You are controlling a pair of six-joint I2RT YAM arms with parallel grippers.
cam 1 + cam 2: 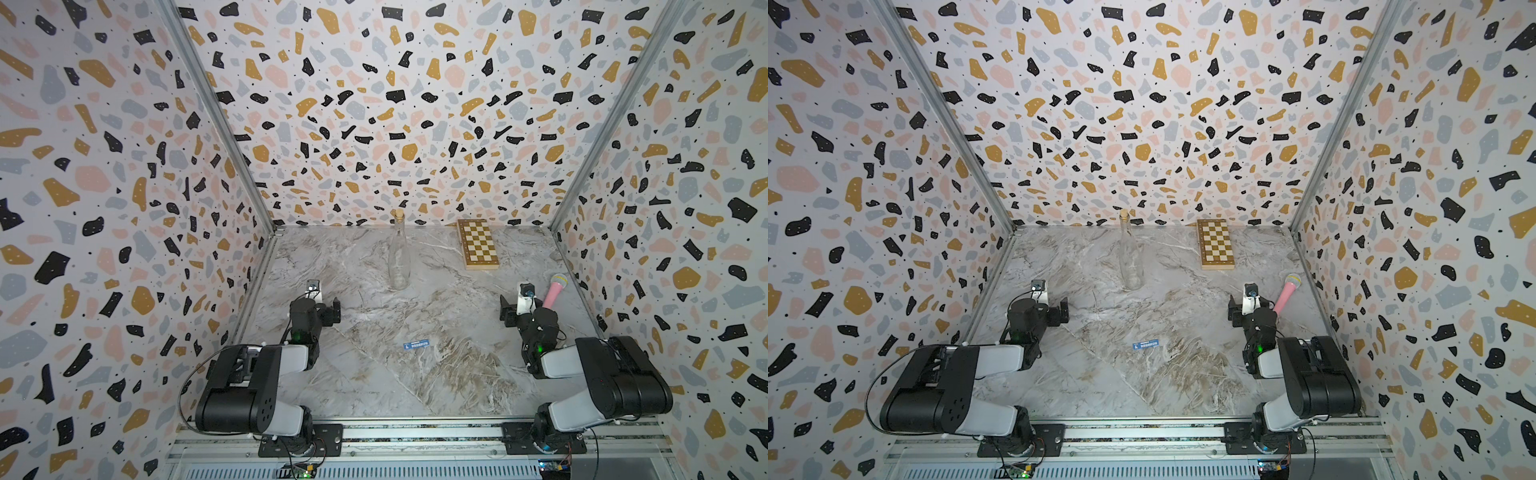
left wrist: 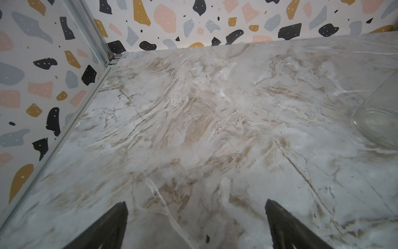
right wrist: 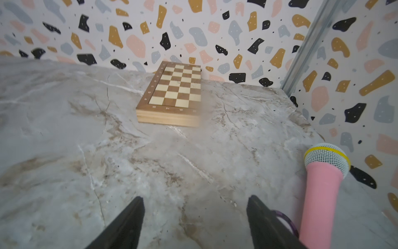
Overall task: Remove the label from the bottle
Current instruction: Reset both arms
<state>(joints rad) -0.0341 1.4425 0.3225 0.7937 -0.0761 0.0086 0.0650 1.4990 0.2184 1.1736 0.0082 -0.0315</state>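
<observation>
- On the grey-and-tan marble-patterned tabletop (image 1: pixel 449 374), near the front and roughly midway between the two arms, the small blue rectangular label with white print (image 1: pixel 417 345) lies flat. Both top views show the label (image 1: pixel 1146 345) so, with nothing touching it.
- Tall clear glass bottle with tan cork stopper (image 1: pixel 399 257): upright toward the back, well apart from the label. No blue visible on the glass. Judged: the label is off and the task is essentially complete.
- Left gripper (image 2: pixel 195 202): jaws spread wide and empty, with bare tabletop between them. The bottle's base (image 2: pixel 379 122) shows at the edge of the left wrist view, clear of the fingers.
- Right gripper (image 3: pixel 195 197): jaws apart and empty. Pink toy microphone with mesh head (image 3: pixel 321 189) lies just beside one finger.
- Step in hand, as judged: park the arms and disturb nothing.
  - Hold both jaws open and make no low sweep over the label.
  - Give the bottle room on the left, since tall narrow glass tips easily.
  - Draw the right arm straight back so it does not nudge the microphone.
- Folded wooden chessboard (image 1: pixel 478 244): against the back wall, out of either arm's way.
</observation>
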